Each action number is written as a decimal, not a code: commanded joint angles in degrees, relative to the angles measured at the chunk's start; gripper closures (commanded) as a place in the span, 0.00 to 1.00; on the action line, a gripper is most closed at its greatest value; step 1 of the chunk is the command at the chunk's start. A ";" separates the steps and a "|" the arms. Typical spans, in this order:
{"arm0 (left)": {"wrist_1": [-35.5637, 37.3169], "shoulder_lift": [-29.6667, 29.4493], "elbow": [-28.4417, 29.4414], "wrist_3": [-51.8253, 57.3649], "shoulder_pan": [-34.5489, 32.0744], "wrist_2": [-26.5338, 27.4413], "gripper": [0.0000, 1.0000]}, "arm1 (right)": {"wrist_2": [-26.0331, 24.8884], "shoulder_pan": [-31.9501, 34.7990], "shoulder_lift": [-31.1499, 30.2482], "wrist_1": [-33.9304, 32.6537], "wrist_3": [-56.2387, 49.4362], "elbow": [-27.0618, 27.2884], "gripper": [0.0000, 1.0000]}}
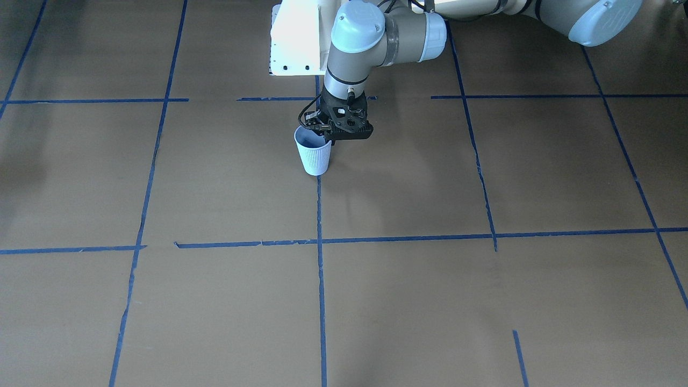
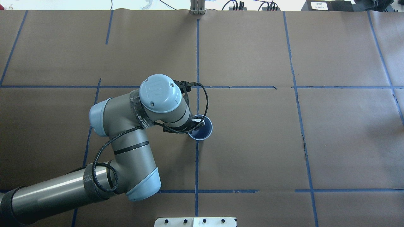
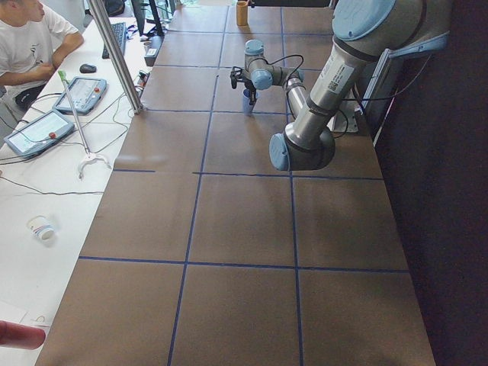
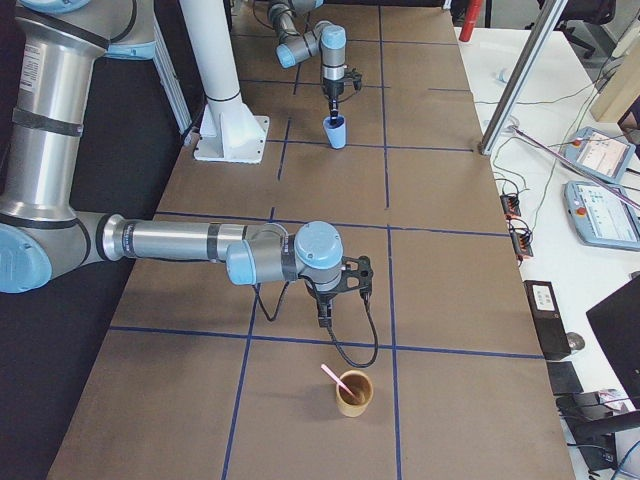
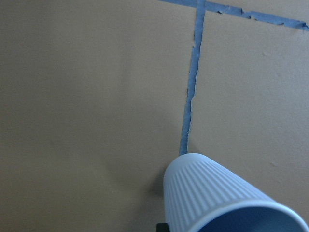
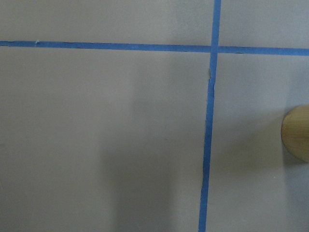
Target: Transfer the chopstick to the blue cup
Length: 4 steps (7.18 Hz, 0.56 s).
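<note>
Chopstick leaning in tan cup; blue cup upright, well apart.
Left gripper at blue cup's rim, nearly closed. Right gripper poised near tan cup, clenched or released impossible to tell.

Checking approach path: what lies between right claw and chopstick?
Exterior right view: between right claw and chopstick, bare table, a blue tape line, plus the arm's looping black cable.

My brown worktop carries a blue tape grid. The blue cup is pale, finely ribbed; the chopstick pink, its holder tan. My left arm: grey, pale-blue caps.
</note>
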 commanded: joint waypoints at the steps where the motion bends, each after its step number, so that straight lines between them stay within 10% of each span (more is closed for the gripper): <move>1: 0.30 0.06 -0.74 -0.12 -0.08 0.00 0.60 | 0.01 0.00 0.00 0.25 -0.16 -0.38 0.00; 2: 0.13 0.24 -0.84 -0.12 -0.26 0.52 0.20 | -0.34 0.09 -0.09 0.34 -0.07 -0.47 0.00; 4: 0.13 1.89 -6.96 -0.82 -2.53 1.14 0.04 | -0.52 3.66 0.17 -0.18 1.16 -0.64 0.01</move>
